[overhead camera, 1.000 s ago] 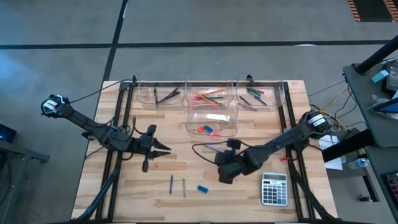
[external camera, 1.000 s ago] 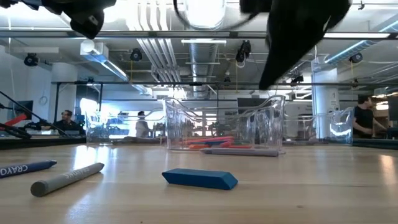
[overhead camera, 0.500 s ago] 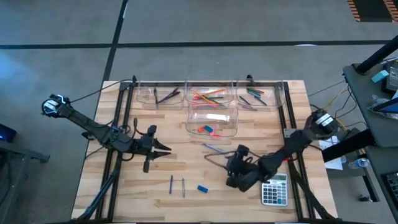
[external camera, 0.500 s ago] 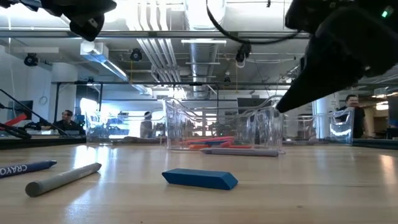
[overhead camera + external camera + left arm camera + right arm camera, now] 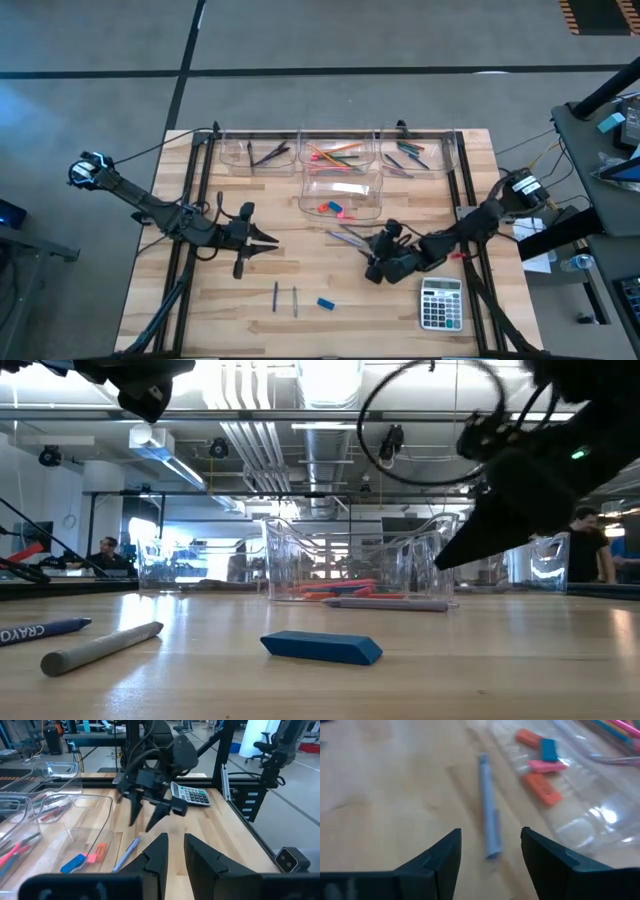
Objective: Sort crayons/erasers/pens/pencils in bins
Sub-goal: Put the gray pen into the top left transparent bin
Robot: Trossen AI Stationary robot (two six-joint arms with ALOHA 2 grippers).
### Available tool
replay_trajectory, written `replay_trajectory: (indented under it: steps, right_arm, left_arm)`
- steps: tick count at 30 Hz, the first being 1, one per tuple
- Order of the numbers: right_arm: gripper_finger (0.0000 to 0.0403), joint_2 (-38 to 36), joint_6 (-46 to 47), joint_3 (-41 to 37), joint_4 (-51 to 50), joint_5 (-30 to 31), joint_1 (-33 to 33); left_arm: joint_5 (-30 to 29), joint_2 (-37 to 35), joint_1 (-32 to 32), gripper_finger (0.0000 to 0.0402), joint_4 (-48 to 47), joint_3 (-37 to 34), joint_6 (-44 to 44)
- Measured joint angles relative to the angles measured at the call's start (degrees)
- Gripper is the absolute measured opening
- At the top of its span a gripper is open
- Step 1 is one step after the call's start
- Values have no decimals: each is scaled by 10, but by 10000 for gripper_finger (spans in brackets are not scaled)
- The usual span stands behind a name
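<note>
Jaws of the right gripper [image 5: 490, 851] stand spread, framing a pale-blue pen [image 5: 488, 805] on the table, mid-frame in its wrist view; left gripper [image 5: 172, 851] is nearly clenched, empty.

A pale wood bench [image 5: 250, 320] stands on a grey concrete floor [image 5: 330, 40] crossed by dark lines. Beyond it lies an open workshop with exposed ceiling pipes [image 5: 240, 445], bright strip lights [image 5: 165, 455] and a white column [image 5: 517, 525]. People [image 5: 585, 545] stand or sit far back. An office chair [image 5: 280, 750] stands beside dark metal frames [image 5: 222, 765].
</note>
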Motion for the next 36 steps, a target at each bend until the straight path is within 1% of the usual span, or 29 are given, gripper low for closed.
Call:
replay_trajectory:
  steps: [2, 6, 10, 14, 19, 22, 24, 32, 33, 36]
  right_arm:
    - [203, 1, -1, 0, 11, -7, -14]
    - [211, 14, -38, 8, 28, -46, -34]
    - [211, 35, -52, 11, 27, -56, -48]
    - [210, 68, -30, 8, 28, -63, -57]
    - [204, 113, -2, 10, 47, -54, -58]
    - [185, 135, 15, 10, 48, -58, -58]
    - [165, 148, 30, 10, 49, -61, -56]
    - [49, 182, 44, 9, 77, -69, -47]
    - [42, 180, 43, 9, 76, -70, -45]
    - [41, 166, 40, 9, 76, -71, -41]
  left_arm:
    - [0, -1, 0, 47, -1, 0, 0]
    - [0, -5, 0, 47, -1, 0, -1]
    - [5, -5, -2, 47, -1, 0, -3]
    - [7, -5, -2, 47, -1, 0, 0]
    - [8, -7, -2, 47, -1, 0, 11]
    - [9, -7, -2, 47, -1, 0, 11]
    - [9, -7, -2, 47, -1, 0, 11]
    - [9, -7, -2, 47, -1, 0, 11]
    - [9, -7, -2, 47, -1, 0, 11]
    - [9, -7, -2, 47, -1, 0, 11]
